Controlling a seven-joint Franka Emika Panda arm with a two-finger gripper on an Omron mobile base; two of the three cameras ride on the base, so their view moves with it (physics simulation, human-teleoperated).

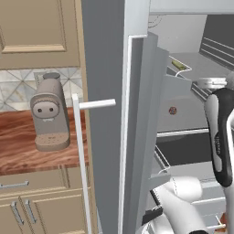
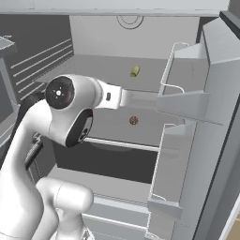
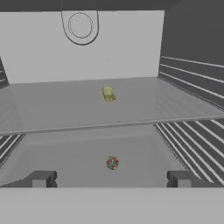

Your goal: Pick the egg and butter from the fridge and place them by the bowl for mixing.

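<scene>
The fingers point(image 3: 111, 178) are standing wide apart, holding nothing, and facing into the open fridge point(image 2: 197, 122). The butter point(image 3: 108, 93) is lying on the upper shelf, the egg point(image 3: 112, 162) (small, speckled) on the shelf below.

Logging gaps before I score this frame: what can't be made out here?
- Small brownish-grey egg: too small to show surface detail in the base views.
- Small yellow-green butter lump: blurred; exact shape unclear.
- Tan coffee machine: out of sight in the right base and hand views.
</scene>
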